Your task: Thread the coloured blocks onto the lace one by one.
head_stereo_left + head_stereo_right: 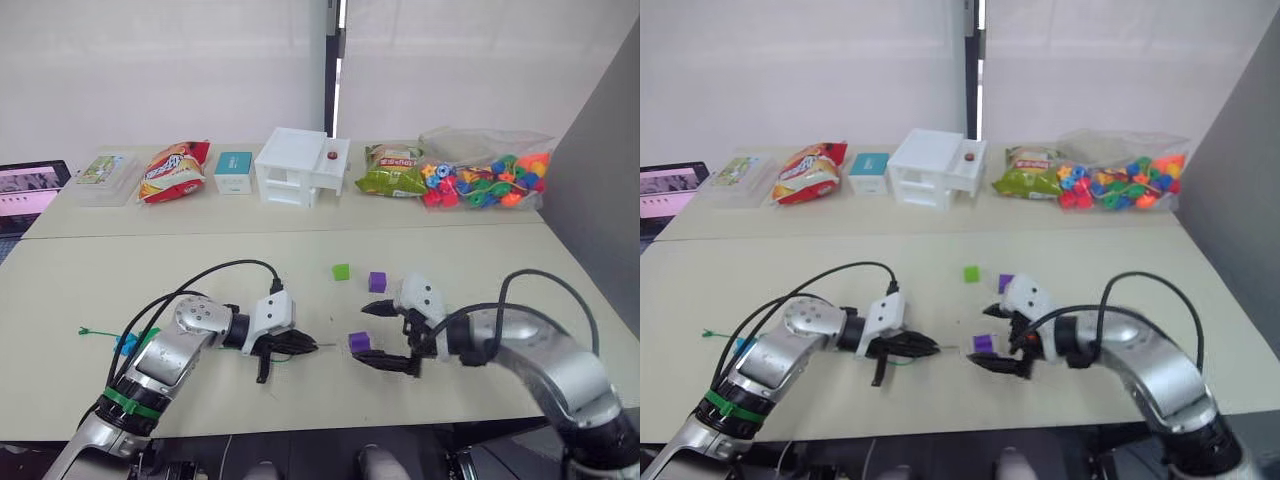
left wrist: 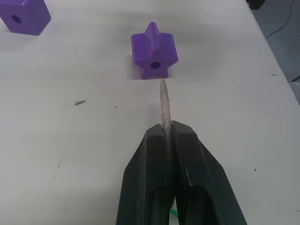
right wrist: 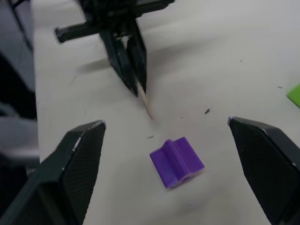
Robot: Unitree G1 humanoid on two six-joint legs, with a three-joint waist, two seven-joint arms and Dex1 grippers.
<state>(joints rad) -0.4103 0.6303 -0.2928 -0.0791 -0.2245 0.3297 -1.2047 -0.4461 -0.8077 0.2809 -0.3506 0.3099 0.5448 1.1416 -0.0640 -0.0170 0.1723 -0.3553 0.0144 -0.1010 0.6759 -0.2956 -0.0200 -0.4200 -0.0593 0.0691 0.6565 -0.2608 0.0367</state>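
The left tool (image 1: 300,344) is clenched on the lace (image 2: 163,105), with the stiff brownish tip sticking out past its closed fingers and aimed at the hole of a purple star-shaped block (image 2: 154,50). The tip is just short of that hole, not yet in it. Behind the tool the green cord trails off along the counter (image 1: 80,290) toward its left side, its far end lying near that edge.

The right tool (image 1: 393,340) is released, its two fingers spread wide on either side of the same purple block (image 1: 359,342) without touching it. The block lies flat on the counter between them, in the narrow gap that separates the two tools.

A little farther back sits a second purple block (image 1: 377,282), and beside it, to the left, a light green block (image 1: 341,271); both lie apart from the tools with bare counter around them. A blue block (image 1: 126,343) rests by the left arm.

Along the far side stand a white box (image 1: 300,166), snack packets (image 1: 173,170) and a clear bag of beads (image 1: 487,177), well apart from the working area.
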